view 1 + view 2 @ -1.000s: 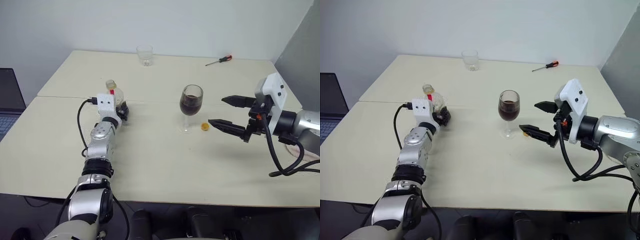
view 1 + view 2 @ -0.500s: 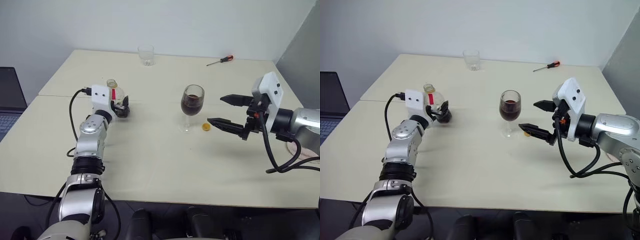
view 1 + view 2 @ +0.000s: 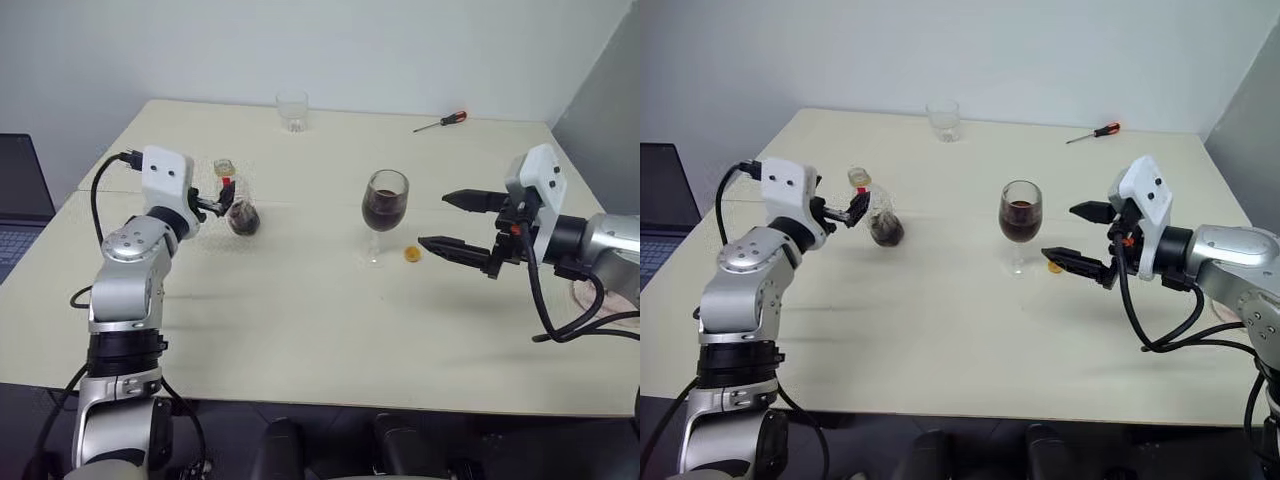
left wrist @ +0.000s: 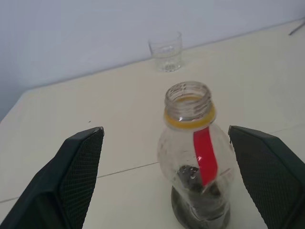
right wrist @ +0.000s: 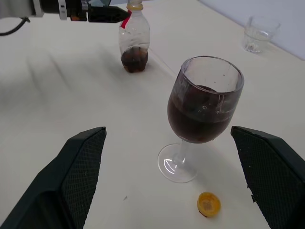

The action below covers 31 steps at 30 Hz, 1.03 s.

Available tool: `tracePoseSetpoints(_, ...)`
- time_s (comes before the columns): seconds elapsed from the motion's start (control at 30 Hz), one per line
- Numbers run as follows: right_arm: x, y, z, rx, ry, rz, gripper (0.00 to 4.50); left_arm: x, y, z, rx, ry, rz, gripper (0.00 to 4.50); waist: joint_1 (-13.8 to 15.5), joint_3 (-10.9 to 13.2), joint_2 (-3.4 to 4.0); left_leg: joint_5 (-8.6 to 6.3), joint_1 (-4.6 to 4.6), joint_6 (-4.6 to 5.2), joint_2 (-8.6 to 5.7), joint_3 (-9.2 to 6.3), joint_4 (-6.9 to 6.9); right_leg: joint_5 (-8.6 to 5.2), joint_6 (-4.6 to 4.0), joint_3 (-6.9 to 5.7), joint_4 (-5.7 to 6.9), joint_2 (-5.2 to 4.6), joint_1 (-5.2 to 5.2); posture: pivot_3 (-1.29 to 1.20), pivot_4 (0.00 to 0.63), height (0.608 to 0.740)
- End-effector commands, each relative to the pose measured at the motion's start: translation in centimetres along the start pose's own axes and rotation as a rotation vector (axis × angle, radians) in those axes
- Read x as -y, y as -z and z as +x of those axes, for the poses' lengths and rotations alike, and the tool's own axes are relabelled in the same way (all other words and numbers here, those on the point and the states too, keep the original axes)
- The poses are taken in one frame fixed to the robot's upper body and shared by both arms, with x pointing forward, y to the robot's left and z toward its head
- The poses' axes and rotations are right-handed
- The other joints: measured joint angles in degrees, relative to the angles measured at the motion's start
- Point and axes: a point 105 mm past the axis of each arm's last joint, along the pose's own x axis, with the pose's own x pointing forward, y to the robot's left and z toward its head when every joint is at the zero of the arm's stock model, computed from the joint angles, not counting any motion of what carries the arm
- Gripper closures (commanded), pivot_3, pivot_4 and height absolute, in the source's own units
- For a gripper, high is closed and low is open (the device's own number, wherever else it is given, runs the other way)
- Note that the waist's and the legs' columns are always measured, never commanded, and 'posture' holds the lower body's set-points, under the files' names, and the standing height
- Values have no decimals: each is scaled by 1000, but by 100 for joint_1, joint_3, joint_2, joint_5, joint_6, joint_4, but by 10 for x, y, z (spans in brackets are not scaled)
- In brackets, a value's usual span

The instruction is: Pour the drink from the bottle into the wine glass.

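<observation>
On the tabletop [image 3: 300, 330] the bottle [image 3: 238, 200] stands upright at the left with the left hand [image 3: 222, 197] just beside it, the wine glass [image 3: 384, 213] stands right of it holding the drink [image 3: 384, 212], a cap [image 3: 410, 254] lies beside its foot, the right hand [image 3: 455, 225] hangs right of that, and a tumbler [image 3: 291, 110] and a screwdriver [image 3: 438, 121] lie far behind.

A cream table [image 3: 940, 330] carries a bottle [image 3: 877, 212] standing upright with its cap off and a little dark drink [image 3: 886, 233] in its base; the left gripper [image 3: 845, 213] hangs beside its neck with fingers spread, not clasping it. A wine glass [image 3: 1020, 226] stands near the middle, about half full of the same dark liquid; a small yellow cap [image 3: 1053, 267] lies just beside its foot; the right gripper [image 3: 1082, 239] hovers open near it. A tumbler [image 3: 943, 120] and a red-handled screwdriver [image 3: 1093, 133] sit at the far edge.
</observation>
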Motion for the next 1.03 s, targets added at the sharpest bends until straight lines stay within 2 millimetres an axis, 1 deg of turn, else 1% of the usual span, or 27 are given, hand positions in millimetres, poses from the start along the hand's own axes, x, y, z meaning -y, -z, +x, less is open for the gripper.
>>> tracePoseSetpoints(0.03, 7, -11, -7, 29, 21, -48, 0, 11, -57, -9, 142, 261, -41, 65, 9, 1, -1, 0, -5, 0, 0, -1, 1, 0, 0, -3, -3, 0, 0, 0, 150, 740)
tracePoseSetpoints(0.1, 12, -10, -11, 25, 35, -45, 0, 36, -72, -27, 152, 548, -91, 65, -4, 1, 0, 0, -6, 0, 0, 3, -2, 0, 0, -7, -14, 0, -1, 0, 150, 740)
tracePoseSetpoints(0.13, 14, -9, -13, 24, 44, -43, 0, 41, -74, -34, 143, 634, -117, 65, -13, 1, 2, 0, -7, 0, -1, 5, -4, 0, 0, -9, -19, 0, -1, 0, 150, 740)
tracePoseSetpoints(0.27, 19, -14, -23, 74, 41, -21, 0, 43, -81, -50, 123, 782, -131, 65, -20, 4, 5, -1, -3, 1, -1, 12, -4, -1, 1, -7, -21, -6, -1, 0, 150, 740)
tracePoseSetpoints(0.33, 17, -17, -30, 98, 12, -16, 0, 44, -86, -56, 128, 841, -143, 65, -18, 4, 6, -1, -3, 1, 1, 10, -3, -1, 1, -9, -21, 1, -3, 0, 150, 740)
tracePoseSetpoints(0.4, 16, -15, -36, 93, -8, -14, 0, 47, -87, -63, 118, 900, -133, 65, -17, 4, 6, -1, -3, 1, 3, 9, -4, -2, 1, -10, -20, 2, -3, 0, 150, 740)
tracePoseSetpoints(0.53, 19, -13, -49, 90, -14, 3, 0, 42, -96, -76, 131, 970, -173, 65, -16, 4, 6, -1, -3, 1, 3, 9, -4, -4, -1, -9, -21, 2, -3, 0, 150, 740)
tracePoseSetpoints(0.6, 20, -11, -53, 82, -16, 8, 0, 39, -97, -79, 131, 976, -178, 65, -17, 5, 6, -1, -3, 1, 3, 9, -4, -4, -1, -9, -21, 2, -3, 0, 150, 740)
tracePoseSetpoints(0.7, 14, -7, -51, 67, -53, 15, 0, 39, -93, -85, 112, 1021, -195, 65, -20, 4, 6, -1, 0, 2, 3, 9, -5, -5, -1, -9, -21, 3, -3, 0, 150, 740)
tracePoseSetpoints(0.77, 12, -5, -48, 63, -72, 18, 0, 39, -88, -84, 87, 1017, -194, 65, -19, 5, 8, -1, 0, 2, 4, 9, -5, -6, -2, -9, -21, 4, -3, 0, 150, 740)
tracePoseSetpoints(0.93, 14, -6, -48, 65, -72, 14, 0, 40, -83, -84, 68, 1002, -184, 65, -18, 6, 9, -1, -1, 2, 4, 10, -5, -6, -3, -7, -21, 3, -3, 0, 150, 740)
tracePoseSetpoints(1.03, 15, -6, -47, 65, -77, 13, 0, 40, -83, -85, 67, 1007, -189, 65, -17, 6, 9, -1, -1, 2, 4, 10, -5, -6, -3, -4, -21, 3, -3, 0, 150, 740)
